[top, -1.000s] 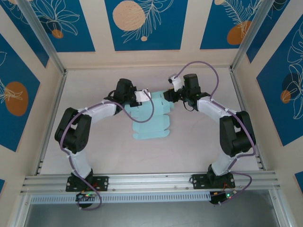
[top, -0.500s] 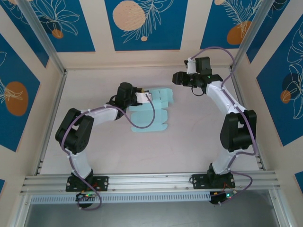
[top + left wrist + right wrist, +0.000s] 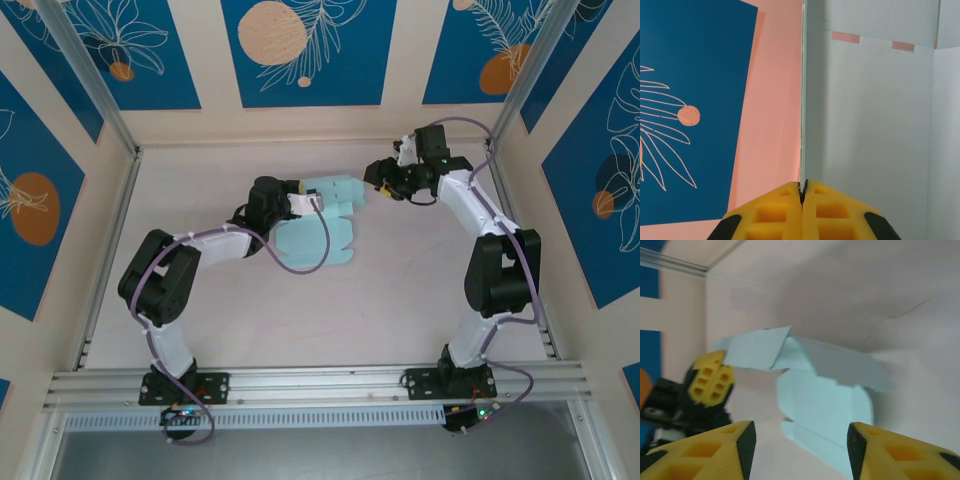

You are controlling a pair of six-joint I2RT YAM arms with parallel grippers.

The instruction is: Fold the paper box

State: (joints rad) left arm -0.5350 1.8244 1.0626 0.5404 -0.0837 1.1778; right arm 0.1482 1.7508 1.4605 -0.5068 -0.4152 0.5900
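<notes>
Centre of the overhead view: your paper box [image 3: 318, 228] looks shorter than a second ago, one panel raised, so folding's underway. It's no container yet, nothing in it. Left wrist: left gripper [image 3: 803, 187] is pinched on that panel's edge. Right wrist: right gripper [image 3: 800, 435] hangs apart, empty, box just ahead.

Count on inspection. One paper box [image 3: 325, 228], pale blue. Two robot arms: left arm [image 3: 165, 280] and right arm [image 3: 497, 268]. Two purple cables [image 3: 297, 270], one routed along each arm. One surface [image 3: 400, 300]. One aluminium rail [image 3: 320, 383] at the near edge. Three blue leaf-print panels [image 3: 335, 75] on the back wall, seen from the top view.
</notes>
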